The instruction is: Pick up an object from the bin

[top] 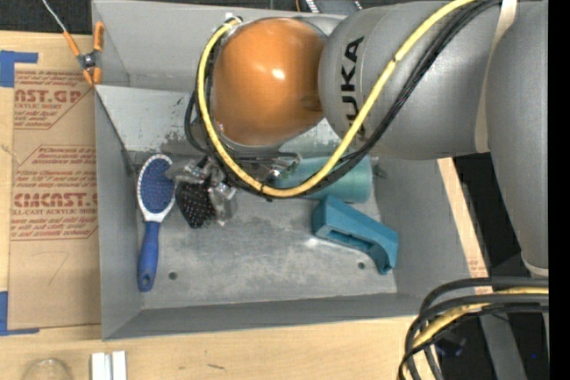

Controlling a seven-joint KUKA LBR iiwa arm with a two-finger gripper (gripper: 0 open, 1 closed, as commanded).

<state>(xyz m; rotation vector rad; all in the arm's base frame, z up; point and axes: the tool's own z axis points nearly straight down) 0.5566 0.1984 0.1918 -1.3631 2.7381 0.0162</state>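
My gripper (212,191) shows below the orange cover, low over the bin floor left of the middle. A black, mesh-like object (195,205) sits right at its tip; whether it lies between the fingers is hidden. A blue hairbrush (153,209) with a white-rimmed head and long blue handle lies just left of it, along the bin's left wall.
A teal cylinder (343,178) lies partly under the arm at the middle right. In front of it rests a blue angular plastic piece (354,233). The arm and its orange cover hide the bin's back half.
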